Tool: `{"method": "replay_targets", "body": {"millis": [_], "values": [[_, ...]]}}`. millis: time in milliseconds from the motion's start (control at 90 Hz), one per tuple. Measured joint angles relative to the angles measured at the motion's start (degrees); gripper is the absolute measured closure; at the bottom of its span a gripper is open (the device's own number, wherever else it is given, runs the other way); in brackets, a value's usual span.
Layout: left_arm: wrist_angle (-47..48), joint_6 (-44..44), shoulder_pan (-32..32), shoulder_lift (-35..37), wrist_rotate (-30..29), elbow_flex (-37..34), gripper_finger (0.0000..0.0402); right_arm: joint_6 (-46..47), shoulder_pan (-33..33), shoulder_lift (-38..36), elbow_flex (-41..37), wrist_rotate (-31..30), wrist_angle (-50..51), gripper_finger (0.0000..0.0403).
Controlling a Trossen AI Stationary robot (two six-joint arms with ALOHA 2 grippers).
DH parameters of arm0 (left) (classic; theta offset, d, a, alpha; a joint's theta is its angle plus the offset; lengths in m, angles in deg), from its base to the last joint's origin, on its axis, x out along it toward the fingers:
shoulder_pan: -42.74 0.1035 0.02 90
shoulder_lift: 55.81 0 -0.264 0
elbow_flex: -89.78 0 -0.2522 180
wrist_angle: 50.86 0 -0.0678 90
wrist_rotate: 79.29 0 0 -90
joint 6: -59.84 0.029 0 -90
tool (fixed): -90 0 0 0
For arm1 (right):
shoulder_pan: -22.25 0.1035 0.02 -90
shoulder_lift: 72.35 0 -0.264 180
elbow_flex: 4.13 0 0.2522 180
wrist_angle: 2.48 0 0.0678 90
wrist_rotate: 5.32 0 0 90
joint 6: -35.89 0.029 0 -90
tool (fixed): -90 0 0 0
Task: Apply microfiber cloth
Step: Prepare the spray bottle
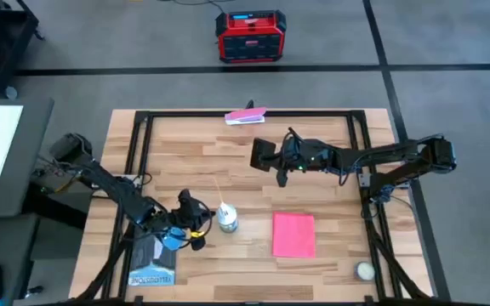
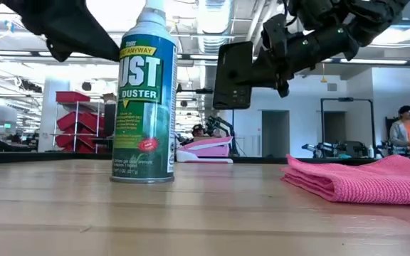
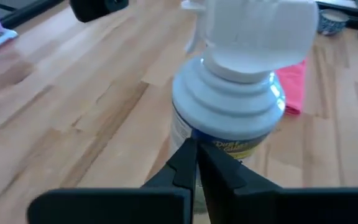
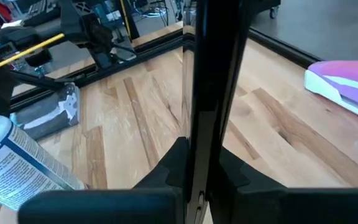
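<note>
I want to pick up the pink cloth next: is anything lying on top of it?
No. The cloth lies folded on the table with a bare top. The right pincer, shut on the phone, hangs apart from it. What is under the cloth is hidden.

Pink microfiber cloth (image 1: 293,235) flat on table (image 1: 194,161), R gripper (image 1: 272,155) holding black phone (image 1: 263,153) above, well apart.

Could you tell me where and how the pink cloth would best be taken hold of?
Probably at the cloth's left edge, the folded side seen in the low view, coming straight down. It lies flat on the table with bare wood around it, clear of the duster can, so a pinch there gathers its layers.
</note>
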Motion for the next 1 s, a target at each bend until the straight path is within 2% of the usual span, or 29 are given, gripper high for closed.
{"method": "replay_targets", "body": {"millis": [556,811,922,1000], "values": [[0.03,10.37,6.23,0.0,2.02,0.0,0.0402,-0.09,0.0,0.0,0.0,0.0,0.54,0.0389],[-2.31,16.55,9.97,0.0,5.24,0.0,0.0402,-0.17,0.0,0.0,0.0,0.0,0.53,0.0389],[-1.37,16.47,10.36,0.1,5.16,0.0,0.0402,-0.17,0.0,0.0,0.0,-0.01,0.53,0.0389],[2.58,12.6,8.64,1.31,3.16,0.0,0.0402,-0.17,0.0,0.0,0.0,-0.02,0.56,0.0389]]}}
